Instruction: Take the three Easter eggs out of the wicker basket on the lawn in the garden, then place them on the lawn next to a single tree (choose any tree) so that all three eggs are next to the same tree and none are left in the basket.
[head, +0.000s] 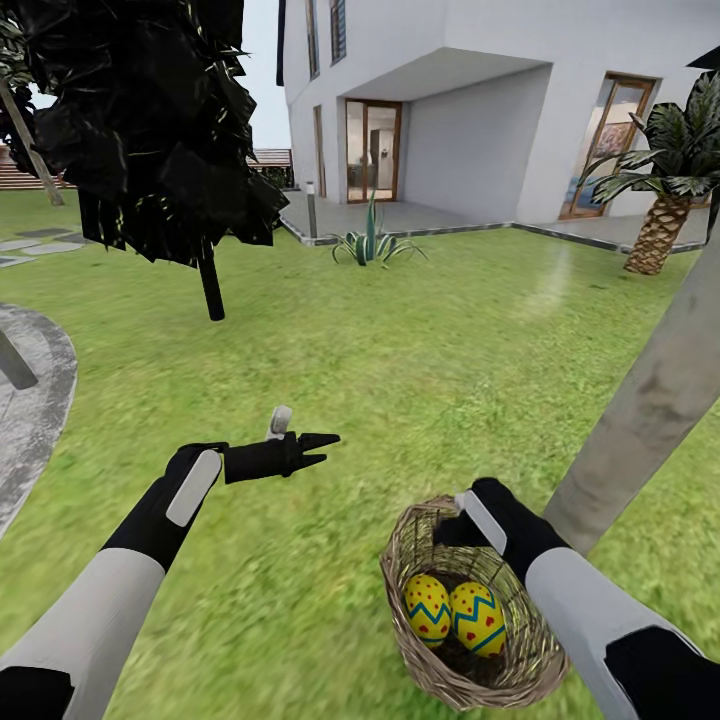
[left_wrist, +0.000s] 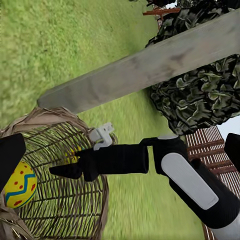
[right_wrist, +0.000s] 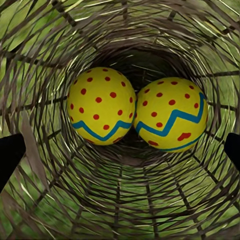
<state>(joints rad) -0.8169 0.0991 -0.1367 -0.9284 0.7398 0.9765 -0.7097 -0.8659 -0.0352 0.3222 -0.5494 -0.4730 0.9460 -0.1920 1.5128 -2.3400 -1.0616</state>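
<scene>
Scene: You look down over a lawn (head: 400, 380), a white house at upper right of the head view, a pale trunk (head: 650, 400) slanting up the right edge.
Basket: The basket (head: 400, 590) sits on the grass at lower right, just beside the foot of that trunk, its mouth tilted towards you.
Eggs: Two eggs lie side by side, touching, at the basket's bottom, one to the left (head: 428, 606) and one to the right (head: 477, 618). I cannot see a third egg.
Right gripper: Your right gripper (head: 452, 522) hangs over the basket's far rim. In its wrist view it looks straight down the basket at both eggs (right_wrist: 101, 106) (right_wrist: 171, 114), with a dark fingertip (right_wrist: 10, 155) at each side edge, so the jaws stand spread apart and hold nothing.
Left gripper: Your left gripper (head: 315, 447) hovers over bare grass at centre left, well apart from the basket, fingers parted and empty.
Key relation: The eggs lie straight ahead along the right gripper's fingers, deeper in the basket; the right arm is far nearer.
Next move, as I judge it: Reach down along the basket's axis and centre on one egg, since the two touch.
</scene>
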